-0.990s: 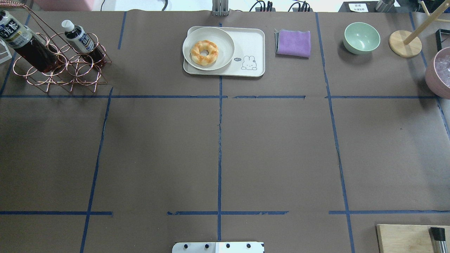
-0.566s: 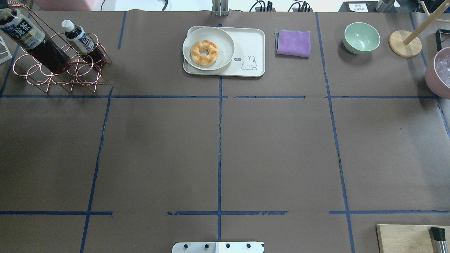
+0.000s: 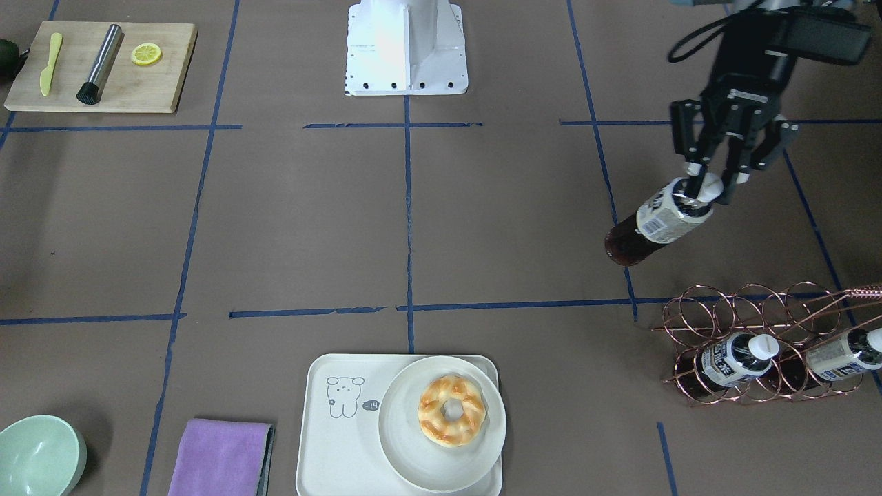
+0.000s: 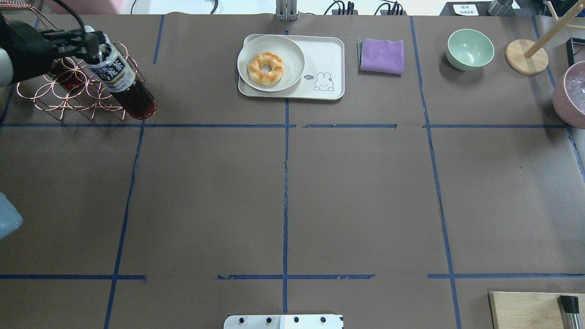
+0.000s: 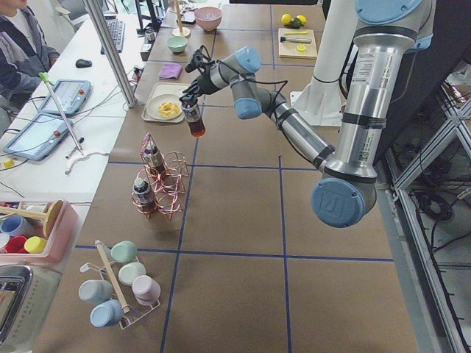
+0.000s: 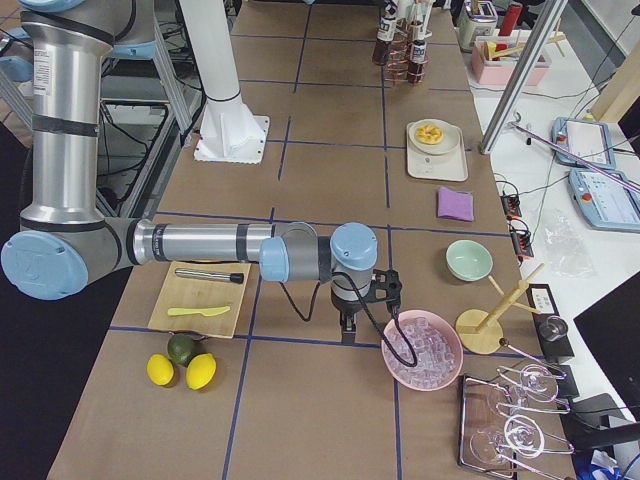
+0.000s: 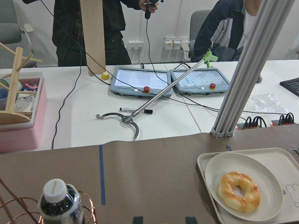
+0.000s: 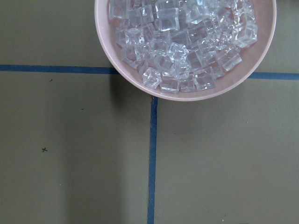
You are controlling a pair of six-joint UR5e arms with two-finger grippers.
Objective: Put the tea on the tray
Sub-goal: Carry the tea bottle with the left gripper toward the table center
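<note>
From across the tabletop (image 3: pixel 275 227), my left tool (image 3: pixel 710 184) is clenched on the white cap of the tea bottle (image 3: pixel 654 224). The bottle hangs tilted, its dark base pointing away from my base. It is clear of the copper wire rack (image 3: pixel 751 310), where two other bottles (image 3: pixel 734 358) lie. The tray (image 3: pixel 331 448) sits well apart from the held bottle, with a round plate (image 3: pixel 406 461) and a doughnut (image 3: pixel 451 410) on one half. The half with the cartoon is bare.

From overhead, the bottle in my left tool slants over the rack's edge on the tray side, and the tray is far off along the far edge.

From the left end, the bottle hangs above the tabletop, between the rack and the tray.

From the right end, my right tool (image 6: pixel 349 322) points down just beside a pink bowl of ice (image 6: pixel 420 352). It is open and empty.

My left wrist camera shows one racked bottle, the tray and the doughnut. My right wrist camera shows only the ice bowl.
</note>
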